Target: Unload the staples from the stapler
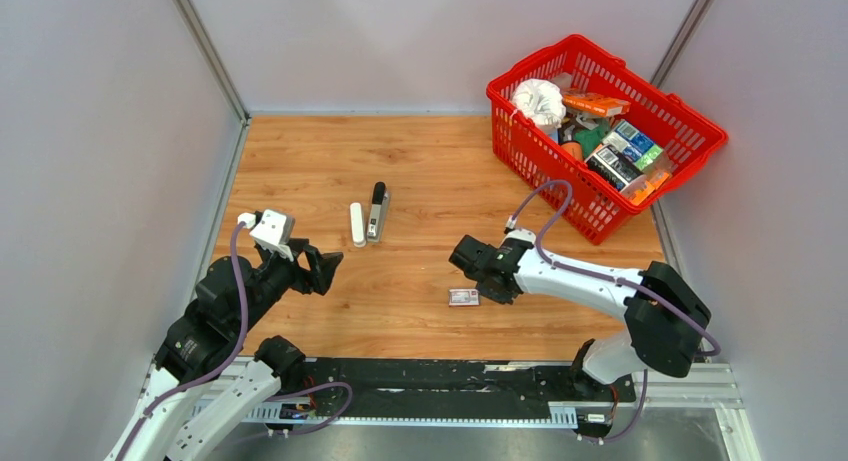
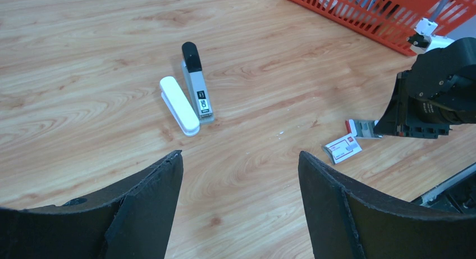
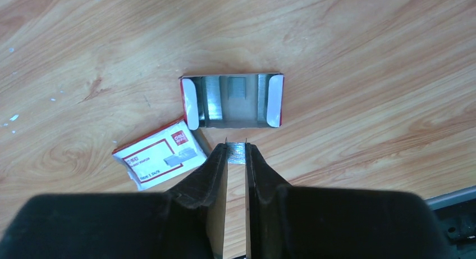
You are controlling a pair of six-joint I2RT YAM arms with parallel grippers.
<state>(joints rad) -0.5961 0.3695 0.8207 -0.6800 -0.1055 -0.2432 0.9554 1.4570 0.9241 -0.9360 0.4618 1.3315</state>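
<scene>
Right wrist view: right gripper (image 3: pixel 236 148) nipped almost shut on a short strip of staples (image 3: pixel 236 155), just short of open box tray (image 3: pixel 233 100); sleeve (image 3: pixel 160 158) beside. Left gripper (image 2: pixel 240 155) wide, empty; stapler (image 2: pixel 197 90) well apart.

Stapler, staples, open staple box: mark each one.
stapler (image 2: pixel 199 90), left wrist view, grey body.
staples (image 3: pixel 236 153), right wrist view, middle of the pinched strip.
open staple box (image 3: pixel 192 103), right wrist view, left white end flap.

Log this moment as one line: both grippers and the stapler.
left gripper: open, empty | right gripper: shut on staples, near open staple tray | stapler: standing closed on table
</scene>
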